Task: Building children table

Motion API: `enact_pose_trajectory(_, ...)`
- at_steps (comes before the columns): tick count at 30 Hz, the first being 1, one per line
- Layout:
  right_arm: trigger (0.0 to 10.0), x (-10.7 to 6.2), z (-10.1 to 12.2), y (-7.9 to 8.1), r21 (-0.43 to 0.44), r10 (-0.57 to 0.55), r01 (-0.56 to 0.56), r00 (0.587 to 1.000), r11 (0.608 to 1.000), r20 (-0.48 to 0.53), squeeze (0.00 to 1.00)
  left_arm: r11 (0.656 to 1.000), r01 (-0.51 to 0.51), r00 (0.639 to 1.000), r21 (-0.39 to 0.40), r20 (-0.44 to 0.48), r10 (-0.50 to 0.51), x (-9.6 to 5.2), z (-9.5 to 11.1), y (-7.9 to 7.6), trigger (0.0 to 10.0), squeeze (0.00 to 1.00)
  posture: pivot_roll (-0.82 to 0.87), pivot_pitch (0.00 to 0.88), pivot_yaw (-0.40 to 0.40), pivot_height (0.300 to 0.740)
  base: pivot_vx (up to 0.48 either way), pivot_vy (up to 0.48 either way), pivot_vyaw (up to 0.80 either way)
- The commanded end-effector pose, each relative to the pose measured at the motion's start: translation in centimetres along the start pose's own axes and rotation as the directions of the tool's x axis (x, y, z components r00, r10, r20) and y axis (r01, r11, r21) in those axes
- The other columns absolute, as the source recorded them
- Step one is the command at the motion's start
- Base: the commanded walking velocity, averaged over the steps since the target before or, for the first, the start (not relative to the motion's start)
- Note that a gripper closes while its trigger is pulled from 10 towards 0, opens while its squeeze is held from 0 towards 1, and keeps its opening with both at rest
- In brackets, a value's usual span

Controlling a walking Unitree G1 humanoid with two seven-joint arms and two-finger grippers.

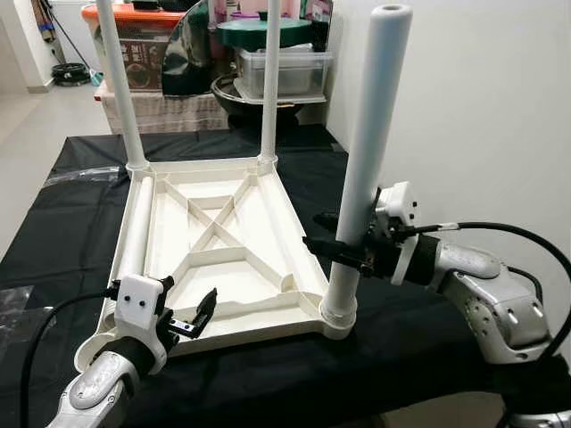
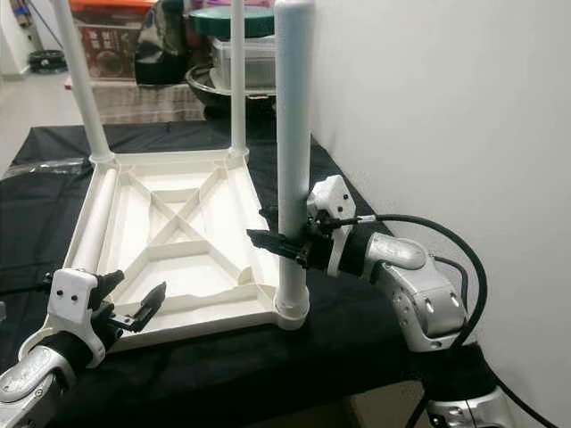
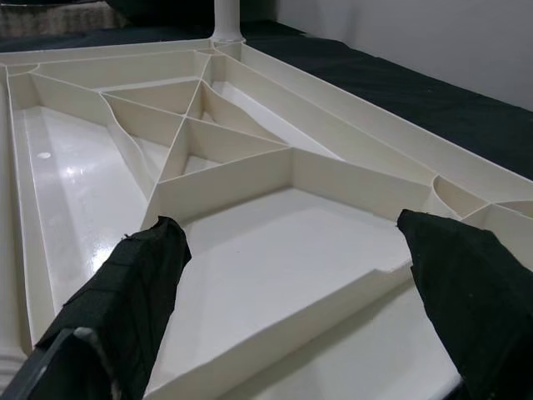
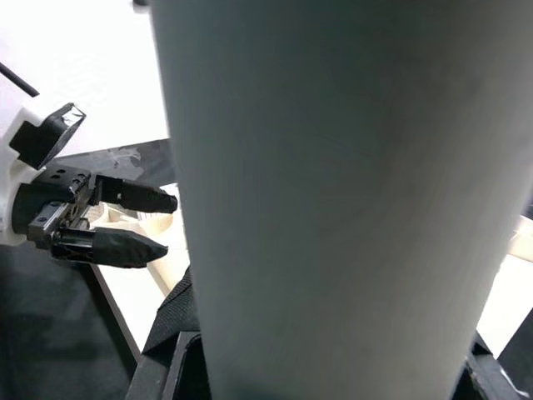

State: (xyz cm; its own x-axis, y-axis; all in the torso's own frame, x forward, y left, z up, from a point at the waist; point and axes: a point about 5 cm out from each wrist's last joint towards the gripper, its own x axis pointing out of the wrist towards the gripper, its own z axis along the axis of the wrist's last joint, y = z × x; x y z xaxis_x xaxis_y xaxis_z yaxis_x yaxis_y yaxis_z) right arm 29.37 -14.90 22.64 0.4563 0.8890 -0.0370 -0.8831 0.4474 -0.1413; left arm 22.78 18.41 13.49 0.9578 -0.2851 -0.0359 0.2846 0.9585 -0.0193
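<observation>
Left eye view: right claw grasps the near-right leg; left claw released over the tabletop's near edge.

The inverted tabletop takes the middle of the black-covered worktop. Three upright legs fence it: at 11 o'clock, at 12 o'clock, and at 4 o'clock, which the right pincer clamps low down. The white wall at 3 o'clock narrows passage beside that leg. A fourth leg lies along the 9 o'clock rim. The left pincer, fingers spread, hovers at the 7 o'clock corner; the ribbed interior ahead is unobstructed.
</observation>
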Motion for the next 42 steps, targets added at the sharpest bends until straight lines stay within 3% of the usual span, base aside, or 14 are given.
enact_pose_trajectory(1,0.0,0.2,-1.6,0.6,0.082,0.018,-0.015,0.999,0.996,-0.036,0.00,1.000,-0.020,1.000,0.008,-0.017,0.020,0.0,-0.4,0.3,10.0,0.00,0.02,0.000,-0.077,0.740,0.000,0.000,0.00)
enact_pose_trajectory(3,0.0,0.2,-1.6,0.5,0.092,0.006,-0.003,0.999,0.996,-0.032,0.00,1.000,-0.023,1.000,0.006,-0.016,0.023,0.0,-0.4,0.3,10.0,0.00,0.02,0.000,-0.077,0.740,0.000,0.000,0.00)
enact_pose_trajectory(7,0.0,0.0,-2.9,0.2,0.214,-0.087,0.086,0.996,0.973,-0.008,0.00,0.999,-0.035,0.999,0.000,-0.021,0.035,-0.1,-0.5,0.5,10.0,0.00,0.02,0.000,-0.078,0.740,0.000,0.000,0.00)
enact_pose_trajectory(22,0.0,1.2,-4.7,2.9,0.266,-0.068,0.073,0.997,0.961,-0.027,0.00,0.999,-0.040,0.999,0.004,-0.024,0.040,0.1,-0.4,0.7,10.0,0.00,0.03,0.000,-0.073,0.740,0.000,0.000,0.00)
enact_pose_trajectory(26,0.0,1.3,-4.8,2.9,0.268,-0.069,0.075,0.997,0.960,-0.032,0.00,0.999,-0.040,0.999,0.006,-0.024,0.040,0.1,-0.4,0.7,10.0,0.00,0.03,0.000,-0.073,0.740,0.000,0.000,0.00)
enact_pose_trajectory(36,0.0,2.0,-4.7,4.2,0.274,0.065,-0.059,0.998,0.960,-0.012,0.00,0.999,-0.045,0.999,0.008,-0.028,0.046,0.1,-0.5,0.9,10.0,0.00,0.04,0.000,-0.083,0.740,0.000,0.000,0.00)
enact_pose_trajectory(42,0.0,2.3,-4.7,4.8,0.297,0.195,-0.192,0.981,0.935,0.020,0.00,0.998,-0.062,0.998,0.002,-0.024,0.062,-0.1,-0.5,1.0,10.0,0.00,0.06,0.000,-0.102,0.740,0.000,0.000,0.00)
